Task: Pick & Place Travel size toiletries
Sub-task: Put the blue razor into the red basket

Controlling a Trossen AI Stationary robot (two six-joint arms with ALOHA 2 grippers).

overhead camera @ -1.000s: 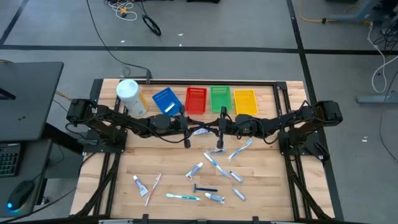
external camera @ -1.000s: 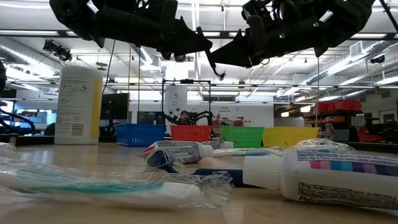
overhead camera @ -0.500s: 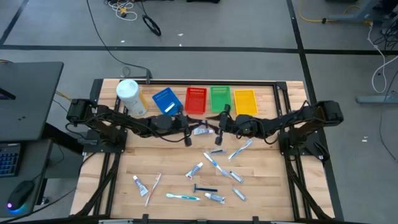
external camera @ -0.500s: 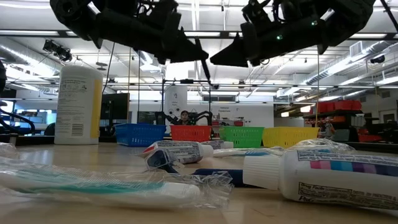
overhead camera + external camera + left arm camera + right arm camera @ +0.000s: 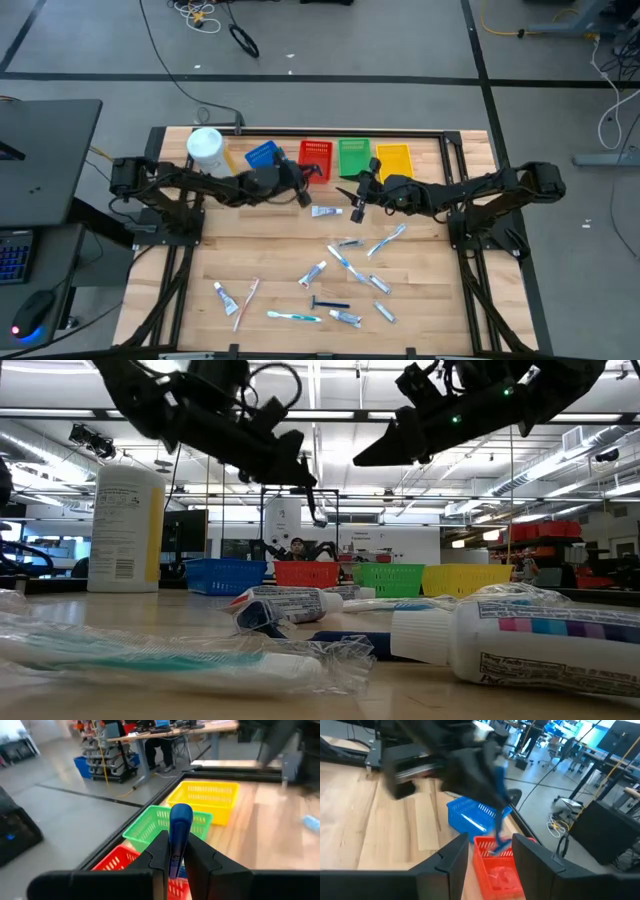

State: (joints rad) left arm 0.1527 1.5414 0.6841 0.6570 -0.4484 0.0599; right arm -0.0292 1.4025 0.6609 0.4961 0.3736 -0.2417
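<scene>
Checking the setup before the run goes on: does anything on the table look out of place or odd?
The blue basket sits askew, angled against the straight row of red, green and yellow baskets. Nothing else stands out.

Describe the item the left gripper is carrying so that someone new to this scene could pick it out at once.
Start at the row of four baskets along the table's far edge. Over the red basket hangs the left gripper, shut on a dark blue razor. It is the only toiletry off the table; another razor and most other items lie flat on the wood.
</scene>
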